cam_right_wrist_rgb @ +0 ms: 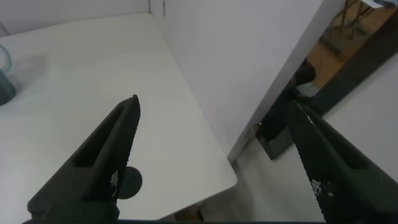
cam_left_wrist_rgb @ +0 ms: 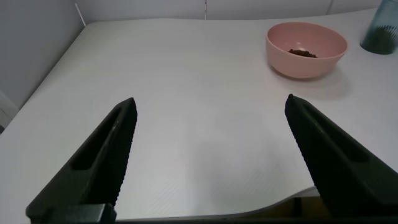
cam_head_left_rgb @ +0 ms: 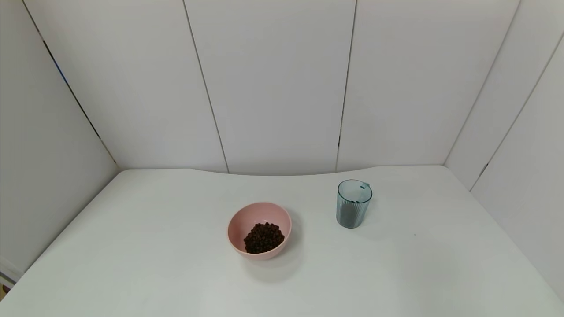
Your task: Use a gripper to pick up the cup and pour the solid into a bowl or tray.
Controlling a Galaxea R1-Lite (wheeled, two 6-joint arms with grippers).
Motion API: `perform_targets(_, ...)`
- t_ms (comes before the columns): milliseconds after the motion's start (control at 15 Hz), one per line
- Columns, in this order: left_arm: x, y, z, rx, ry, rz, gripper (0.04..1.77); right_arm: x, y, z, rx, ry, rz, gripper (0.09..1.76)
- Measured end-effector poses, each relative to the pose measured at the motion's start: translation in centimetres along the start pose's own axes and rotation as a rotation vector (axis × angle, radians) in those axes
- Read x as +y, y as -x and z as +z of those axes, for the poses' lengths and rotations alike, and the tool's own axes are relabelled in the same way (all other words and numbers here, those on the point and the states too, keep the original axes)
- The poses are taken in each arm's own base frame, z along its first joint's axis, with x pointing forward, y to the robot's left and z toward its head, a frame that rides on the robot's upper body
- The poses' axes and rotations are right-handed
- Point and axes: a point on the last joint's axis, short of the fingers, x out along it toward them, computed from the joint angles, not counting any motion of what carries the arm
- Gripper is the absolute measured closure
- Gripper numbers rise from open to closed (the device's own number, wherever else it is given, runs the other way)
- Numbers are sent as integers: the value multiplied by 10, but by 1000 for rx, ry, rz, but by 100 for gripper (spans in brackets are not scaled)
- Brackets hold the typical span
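The pale-pink bowl (cam_head_left_rgb: 259, 230) sits mid-table and holds a heap of dark-brown pellets (cam_head_left_rgb: 264, 237). The blue-grey ribbed cup (cam_head_left_rgb: 354, 203) stands upright to its right, apart from it. Neither arm shows in the head view. My left gripper (cam_left_wrist_rgb: 211, 109) is open and empty over the near left part of the table; the bowl (cam_left_wrist_rgb: 305, 49) and the cup's edge (cam_left_wrist_rgb: 380, 30) lie far ahead of it. My right gripper (cam_right_wrist_rgb: 212, 109) is open and empty at the table's near right corner; the cup (cam_right_wrist_rgb: 5, 73) shows far off.
White panel walls enclose the white table (cam_head_left_rgb: 176, 264) at the back and both sides. In the right wrist view the table's corner (cam_right_wrist_rgb: 227, 177) ends at a gap with the floor below and a wall panel (cam_right_wrist_rgb: 249, 56) beside it.
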Motion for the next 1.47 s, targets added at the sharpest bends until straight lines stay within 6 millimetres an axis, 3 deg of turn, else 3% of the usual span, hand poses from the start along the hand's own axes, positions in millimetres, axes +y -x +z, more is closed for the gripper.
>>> perform_targets(400, 0, 0, 0, 0, 0, 0, 9, 1, 15, -32, -59, -6, 273, 15)
perform_targets(733, 0, 0, 0, 0, 0, 0, 9, 6, 4, -58, -229, -32, 313, 15)
perform_targets(1267, 0, 0, 0, 0, 0, 0, 9, 9, -4, -117, -231, 16, 374, 15)
perform_targets(1467, 0, 0, 0, 0, 0, 0, 9, 10, -6, -129, -229, 7, 401, 15)
